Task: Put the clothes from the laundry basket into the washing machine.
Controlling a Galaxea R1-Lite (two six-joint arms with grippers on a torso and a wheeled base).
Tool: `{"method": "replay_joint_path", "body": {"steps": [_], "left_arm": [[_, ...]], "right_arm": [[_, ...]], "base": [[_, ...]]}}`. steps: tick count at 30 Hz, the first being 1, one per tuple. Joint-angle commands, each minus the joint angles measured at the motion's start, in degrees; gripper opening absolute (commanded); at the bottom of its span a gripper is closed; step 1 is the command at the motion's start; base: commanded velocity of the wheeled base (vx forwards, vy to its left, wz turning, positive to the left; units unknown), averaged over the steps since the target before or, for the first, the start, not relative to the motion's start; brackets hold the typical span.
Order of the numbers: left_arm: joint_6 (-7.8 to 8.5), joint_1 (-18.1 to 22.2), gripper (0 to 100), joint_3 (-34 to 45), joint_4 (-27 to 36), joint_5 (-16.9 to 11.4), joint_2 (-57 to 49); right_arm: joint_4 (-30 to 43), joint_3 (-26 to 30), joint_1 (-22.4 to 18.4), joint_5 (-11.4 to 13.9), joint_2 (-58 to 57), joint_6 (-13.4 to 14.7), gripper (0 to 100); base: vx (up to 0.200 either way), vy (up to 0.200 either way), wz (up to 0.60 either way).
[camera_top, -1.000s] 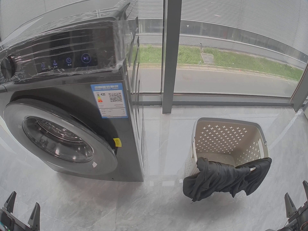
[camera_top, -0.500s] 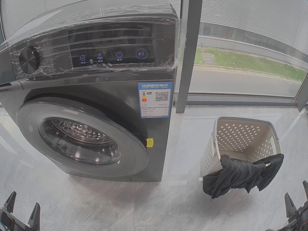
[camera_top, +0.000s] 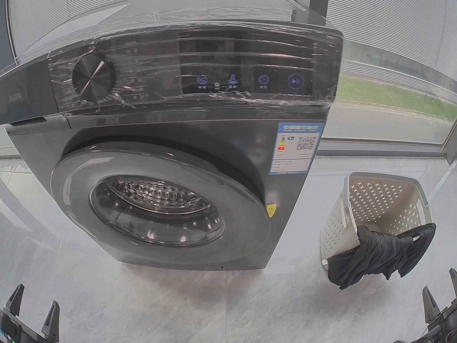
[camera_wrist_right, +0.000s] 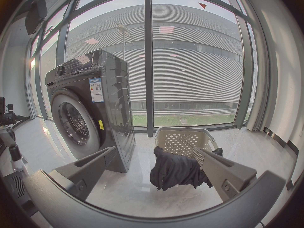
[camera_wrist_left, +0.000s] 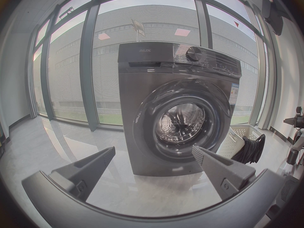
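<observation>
Just right of the washing machine in the head view, got the laundry basket sitting on the pale floor, near it but not touching, with the clothes, all dark, slung over its near rim and hanging down the outside. Can see the round door on the machine's front, shut by the look of it. Also got the left gripper low down in front of the machine and the right gripper in front of the basket, both with fingers spread and holding nothing. Over to the left wrist view: same left gripper, fingers wide apart, facing the washing machine door-on, with laundry basket and clothes tucked at its right side. Then the right wrist view: right gripper gaping and empty too, washing machine off to one side, laundry basket just beside it, clothes draped over the front edge.
</observation>
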Motion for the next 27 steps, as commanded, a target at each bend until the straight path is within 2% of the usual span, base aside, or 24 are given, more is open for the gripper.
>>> {"method": "replay_joint_path", "body": {"steps": [1,15,27], "left_arm": [[-0.01,0.0,100,0.8,0.0,0.0,-0.7],[-0.01,-0.1,100,0.8,0.0,0.1,-0.7],[-0.01,0.0,100,0.8,0.0,0.0,-0.7]], "right_arm": [[0.0,1.0,0.0,0.0,-0.9,0.0,100],[0.0,1.0,0.0,0.0,-0.9,0.0,100],[0.0,1.0,0.0,0.0,-0.9,0.0,100]], "base": [[0.000,0.200,0.00],[0.000,0.200,0.00],[0.000,0.000,0.00]]}}
